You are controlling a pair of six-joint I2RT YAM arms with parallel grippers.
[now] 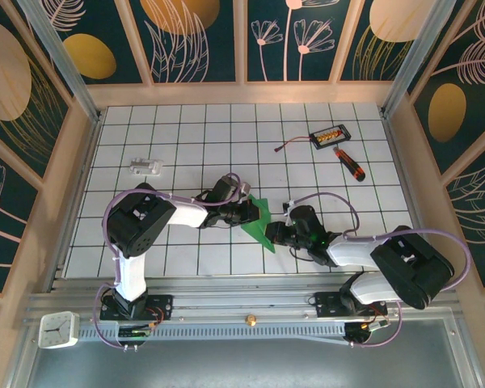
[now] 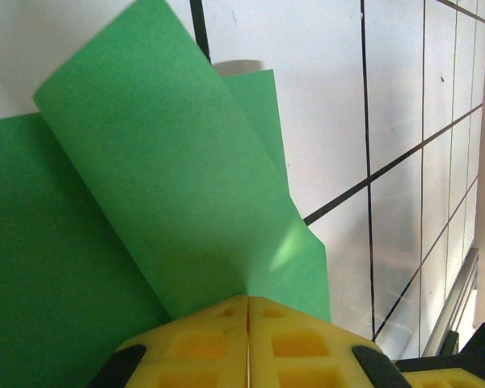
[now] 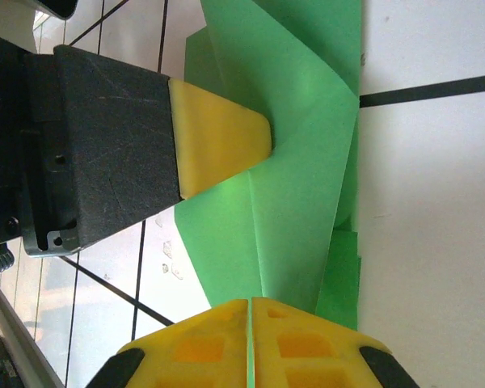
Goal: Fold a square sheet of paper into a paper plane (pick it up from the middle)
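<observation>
The creased sheet of paper (image 1: 261,220) is pinched at opposite edges by the left gripper (image 2: 248,301) and the right gripper (image 3: 250,303), both clamped tight on it, so that it is held between them (probably to tension a flap for folding). A white gridded table (image 1: 186,137) lies beneath, enclosed by leaf-patterned panels (image 1: 194,32). A utility knife lies well beyond the right gripper.

- Left arm (image 1: 133,271): white tubes, bulky black joints, a lilac cable looped alongside, black base bolted on the metal rail (image 1: 250,303).
- Right arm (image 1: 352,252): same build, with a green light (image 1: 313,238) on its end away from the rail.
- Fingers (image 2: 202,343): yellow, with square pockets and black corner pieces.
</observation>
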